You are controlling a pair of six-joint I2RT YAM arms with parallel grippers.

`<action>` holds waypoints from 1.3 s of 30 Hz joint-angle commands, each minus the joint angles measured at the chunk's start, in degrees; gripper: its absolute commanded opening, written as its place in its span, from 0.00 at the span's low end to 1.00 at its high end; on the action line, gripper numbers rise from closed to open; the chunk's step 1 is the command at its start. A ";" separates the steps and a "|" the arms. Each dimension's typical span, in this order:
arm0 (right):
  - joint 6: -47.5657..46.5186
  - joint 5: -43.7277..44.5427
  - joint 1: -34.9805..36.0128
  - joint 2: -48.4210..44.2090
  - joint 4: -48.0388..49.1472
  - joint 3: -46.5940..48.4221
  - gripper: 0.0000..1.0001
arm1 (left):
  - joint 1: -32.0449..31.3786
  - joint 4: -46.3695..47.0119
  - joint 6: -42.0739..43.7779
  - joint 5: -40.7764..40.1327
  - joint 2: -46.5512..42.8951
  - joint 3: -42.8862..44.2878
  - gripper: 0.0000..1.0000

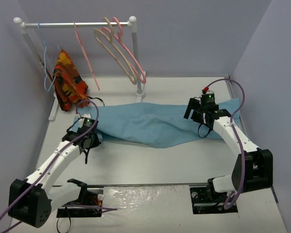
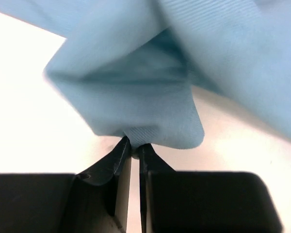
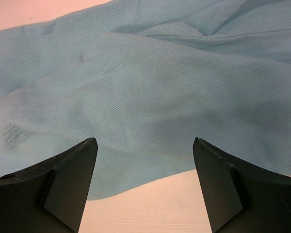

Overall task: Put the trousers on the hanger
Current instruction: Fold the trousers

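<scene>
The light blue-teal trousers (image 1: 155,124) lie wrinkled across the middle of the table, running left to right. My left gripper (image 1: 90,135) is at their left end. In the left wrist view the left gripper (image 2: 134,146) is shut on a pinched fold of the trousers (image 2: 136,97). My right gripper (image 1: 203,114) hovers over their right end. In the right wrist view the right gripper (image 3: 145,145) stands open with nothing held, and the trousers (image 3: 150,82) show beyond its fingertips. The thin salmon-pink wire hanger (image 1: 85,53) hangs on the rail at the back.
A white clothes rail (image 1: 77,23) stands at the back left. It carries a thin blue wire hanger (image 1: 46,63) with an orange patterned cloth (image 1: 68,85), and thicker pink and beige hangers (image 1: 121,48). Walls close in on the left, back and right.
</scene>
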 commanded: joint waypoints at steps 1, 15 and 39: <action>-1.21 0.27 0.34 -1.34 0.34 4.07 0.77 | 0.52 -15.26 11.98 -14.10 -8.36 19.19 0.00; -2.59 1.68 0.33 -0.21 -2.34 8.79 0.77 | 0.58 -20.33 24.24 -23.99 -17.66 23.22 0.00; 2.59 3.77 -7.92 -0.04 -4.33 4.32 0.77 | 25.30 -5.43 16.45 -14.58 7.87 12.69 0.24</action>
